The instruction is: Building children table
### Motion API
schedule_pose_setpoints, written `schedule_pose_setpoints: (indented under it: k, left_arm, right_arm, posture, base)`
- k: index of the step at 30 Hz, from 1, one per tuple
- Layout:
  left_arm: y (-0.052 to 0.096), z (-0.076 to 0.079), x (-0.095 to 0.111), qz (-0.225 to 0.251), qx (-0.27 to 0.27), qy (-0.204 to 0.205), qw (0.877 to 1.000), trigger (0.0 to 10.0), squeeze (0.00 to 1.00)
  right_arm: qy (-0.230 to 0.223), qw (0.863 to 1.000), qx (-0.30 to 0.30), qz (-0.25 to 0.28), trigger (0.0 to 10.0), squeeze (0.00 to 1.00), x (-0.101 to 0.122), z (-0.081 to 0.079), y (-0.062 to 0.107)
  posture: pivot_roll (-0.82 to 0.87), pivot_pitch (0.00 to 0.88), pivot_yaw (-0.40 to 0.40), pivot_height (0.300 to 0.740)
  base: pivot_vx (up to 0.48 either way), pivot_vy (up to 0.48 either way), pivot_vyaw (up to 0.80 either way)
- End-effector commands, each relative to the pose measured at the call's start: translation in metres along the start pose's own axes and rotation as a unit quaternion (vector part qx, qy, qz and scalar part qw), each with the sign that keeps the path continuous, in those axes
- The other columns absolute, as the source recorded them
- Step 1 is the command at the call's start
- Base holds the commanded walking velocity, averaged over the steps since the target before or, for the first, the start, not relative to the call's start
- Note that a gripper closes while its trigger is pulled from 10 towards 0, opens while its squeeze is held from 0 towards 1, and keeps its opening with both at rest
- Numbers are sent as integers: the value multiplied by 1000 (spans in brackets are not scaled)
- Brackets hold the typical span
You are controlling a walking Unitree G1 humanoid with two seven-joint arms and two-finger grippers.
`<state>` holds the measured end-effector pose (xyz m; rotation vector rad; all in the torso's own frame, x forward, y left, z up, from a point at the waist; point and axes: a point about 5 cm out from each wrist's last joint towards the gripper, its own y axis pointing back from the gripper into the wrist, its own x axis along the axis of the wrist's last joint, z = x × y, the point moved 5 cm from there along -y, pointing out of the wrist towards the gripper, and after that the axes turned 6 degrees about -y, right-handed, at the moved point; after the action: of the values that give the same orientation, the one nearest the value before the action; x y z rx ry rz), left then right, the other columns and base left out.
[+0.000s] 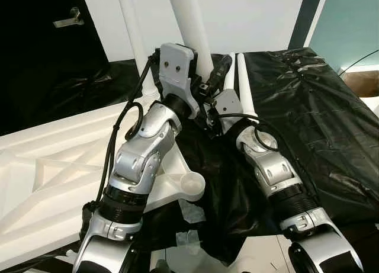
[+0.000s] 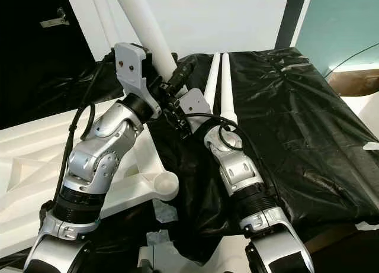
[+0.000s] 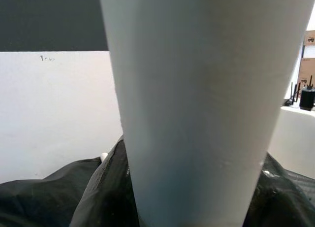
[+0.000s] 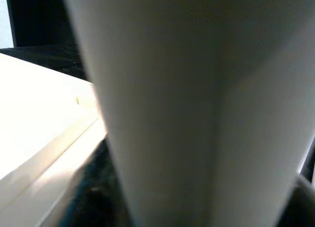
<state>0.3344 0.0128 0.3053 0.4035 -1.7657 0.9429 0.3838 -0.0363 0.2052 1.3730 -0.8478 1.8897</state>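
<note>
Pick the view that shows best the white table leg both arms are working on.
The right eye view: the table leg rises slanted behind both wrists. The left eye view shows it similarly, while each wrist view shows just a close blank stretch of it.

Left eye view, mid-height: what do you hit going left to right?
White tabletop underside → left arm → round leg socket → right arm → black plastic sheet.

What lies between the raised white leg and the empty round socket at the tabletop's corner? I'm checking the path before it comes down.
Nothing loose shows between the leg and the socket; the robot's own left forearm passes close beside that corner.
</note>
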Motion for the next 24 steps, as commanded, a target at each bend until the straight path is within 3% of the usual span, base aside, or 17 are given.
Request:
schedule_pose_setpoints:
  k: [1, 5, 6, 7, 8, 10, 11, 12, 13, 15, 21, 24]
  left_arm:
    - [-2, 9, 10, 25, -17, -2, 1000, 10000, 0]
    - [-3, 13, 7, 20, -25, 1, 999, 10000, 0]
    - [-4, 14, 5, 17, -27, 3, 999, 10000, 243]
    - [-4, 14, 5, 17, -27, 3, 999, 10000, 243]
    - [-4, 15, 4, 15, -28, 6, 999, 10000, 1000]
    - [-4, 15, 4, 16, -27, 3, 999, 10000, 1000]
    - [-4, 12, 5, 16, -20, -12, 1000, 10000, 1000]
    - [-3, 8, 6, 18, -13, -22, 1000, 10000, 137]
    - [-2, 4, 7, 20, -5, -30, 999, 10000, 0]
    - [-1, 0, 7, 21, 1, -32, 999, 10000, 0]
    - [10, -15, 8, 26, 29, -37, 999, 10000, 0]
    - [15, -22, 6, 23, 40, -43, 998, 10000, 0]
  right_arm:
    - [0, 1000, 13, -8, 0, 0, -2, -6, -3]
    - [5, 1000, 9, -5, 0, 0, 0, -4, -3]
    - [4, 1000, 6, -6, 0, 0, 0, -3, -3]
    - [4, 1000, 6, -6, 0, 0, 0, -3, -3]
    - [4, 1000, 3, -7, 0, 0, 0, -2, -3]
    - [-3, 1000, -3, -8, 0, 0, -1, -1, -3]
    - [-10, 1000, -9, -10, 10000, 0, -2, 0, -3]
    - [-19, 1000, -17, -16, 10000, 0, -3, 0, -3]
    - [-29, 999, -24, -21, 10000, 0, -5, 1, -3]
    - [-41, 998, -31, -25, 10000, 0, -7, 1, -4]
    - [-140, 985, -89, -52, 10000, 0, -20, 15, -4]
    - [-156, 981, -99, -52, 10000, 0, -22, 19, -3]
  posture:
    - [93, 10, 46, 740]
    - [92, 9, 48, 740]
    - [92, 9, 48, 740]
    - [92, 9, 48, 740]
    - [92, 9, 48, 740]
    - [93, 10, 47, 740]
    - [95, 10, 45, 740]
    - [95, 10, 45, 740]
    - [95, 10, 45, 740]
    - [95, 10, 45, 740]
    - [95, 10, 45, 740]
    - [103, 14, 40, 740]
  base:
    - [0, 0, 0]
    - [0, 0, 0]
    - [0, 0, 0]
    - [0, 0, 0]
    - [0, 0, 0]
    - [0, 0, 0]
    - [0, 0, 0]
    - [0, 0, 0]
    - [0, 0, 0]
    - [0, 0, 0]
    - [0, 0, 0]
    - [0, 0, 0]
